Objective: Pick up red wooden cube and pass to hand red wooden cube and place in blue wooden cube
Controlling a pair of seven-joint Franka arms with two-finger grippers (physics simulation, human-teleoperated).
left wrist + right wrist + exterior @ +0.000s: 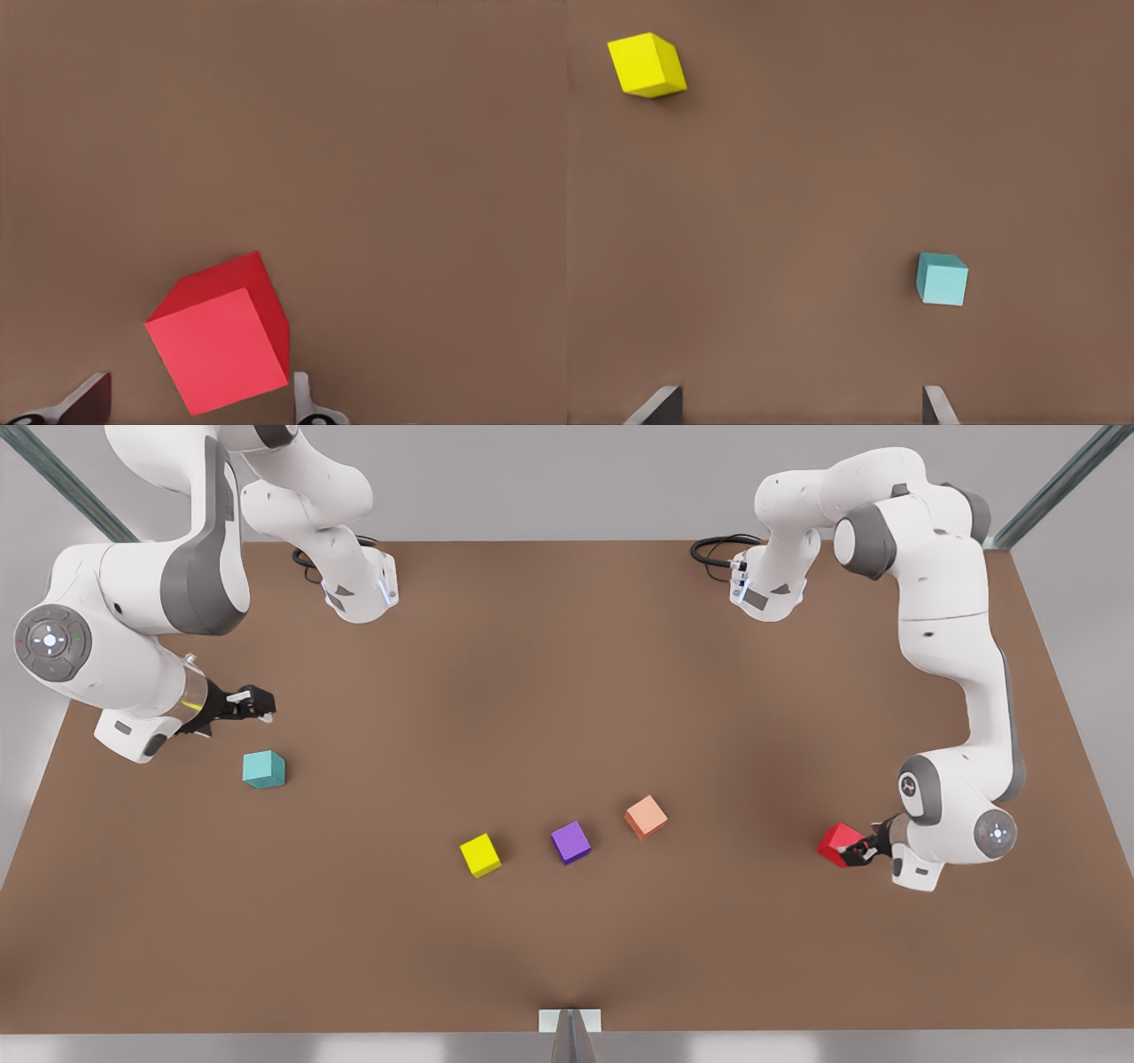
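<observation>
Brown table point(567, 691): red wooden cube point(221, 336) between left gripper point(199, 403) spread jaws.

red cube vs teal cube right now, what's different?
Colour: the red wooden cube is bright red, the blue wooden cube teal. Place: the red one sits at the front view's right, the teal one at its left. State: the red cube lies between the open jaws of the left gripper; the teal cube stands free, with the open right gripper nearby but apart. Both are plain matte cubes of like size on the table.
</observation>
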